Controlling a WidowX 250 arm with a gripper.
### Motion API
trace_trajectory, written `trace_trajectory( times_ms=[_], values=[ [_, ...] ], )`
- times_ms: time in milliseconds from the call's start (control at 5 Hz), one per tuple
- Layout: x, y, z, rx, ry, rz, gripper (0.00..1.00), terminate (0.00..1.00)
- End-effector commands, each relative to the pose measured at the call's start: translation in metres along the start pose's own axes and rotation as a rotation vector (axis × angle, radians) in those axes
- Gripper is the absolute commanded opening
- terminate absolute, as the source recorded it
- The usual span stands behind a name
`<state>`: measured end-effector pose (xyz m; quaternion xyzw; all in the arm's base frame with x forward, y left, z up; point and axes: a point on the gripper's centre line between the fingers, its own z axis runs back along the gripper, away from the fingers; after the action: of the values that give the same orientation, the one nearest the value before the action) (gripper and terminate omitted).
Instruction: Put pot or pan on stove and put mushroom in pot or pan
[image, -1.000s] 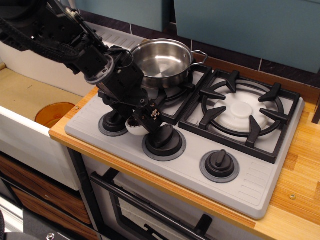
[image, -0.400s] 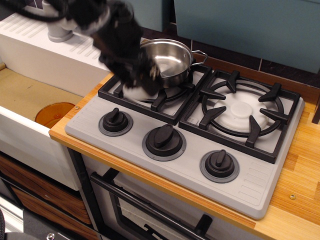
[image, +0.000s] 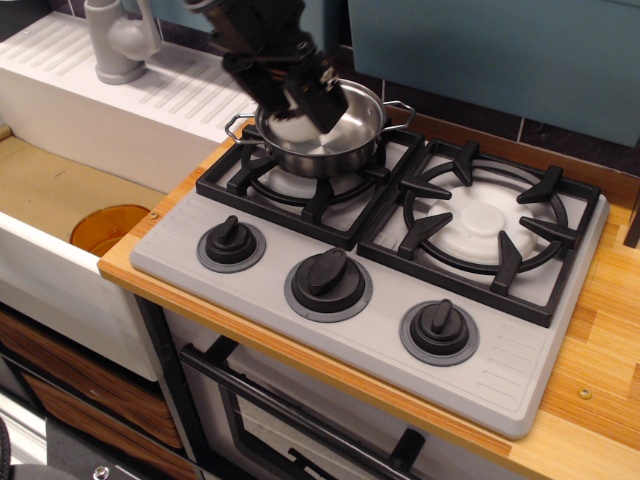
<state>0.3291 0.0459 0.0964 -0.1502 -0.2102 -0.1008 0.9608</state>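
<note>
The shiny steel pot (image: 340, 135) sits on the back-left burner grate of the grey stove (image: 380, 335). My black gripper (image: 297, 108) hangs over the pot's left half. It is shut on the mushroom (image: 287, 128), whose white cap shows between the fingers. Whether the mushroom touches the pot I cannot tell. The arm hides part of the pot's back-left rim.
Three black knobs (image: 328, 280) line the stove's front. The right burner (image: 487, 225) is bare. A white sink with an orange bowl (image: 108, 228) and a grey faucet (image: 120, 45) lie to the left. The wooden counter (image: 600, 400) surrounds the stove, and a teal wall stands behind it.
My gripper rose from the spot between the left and middle knobs with the mushroom and moved back and right, and is now over the pot.
</note>
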Motion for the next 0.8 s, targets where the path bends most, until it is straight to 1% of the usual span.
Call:
trace_trajectory(
  times_ms=[0, 200, 400, 600],
  values=[
    [0.043, 0.007, -0.003, -0.006, -0.069, -0.056, 0.00, 0.00],
    [0.055, 0.011, -0.007, -0.017, -0.089, -0.081, 0.00, 0.00],
    [0.058, 0.012, -0.009, -0.018, -0.086, -0.095, 1.00, 0.00],
    [0.057, 0.010, -0.005, -0.016, -0.068, -0.092, 1.00, 0.00]
  ],
)
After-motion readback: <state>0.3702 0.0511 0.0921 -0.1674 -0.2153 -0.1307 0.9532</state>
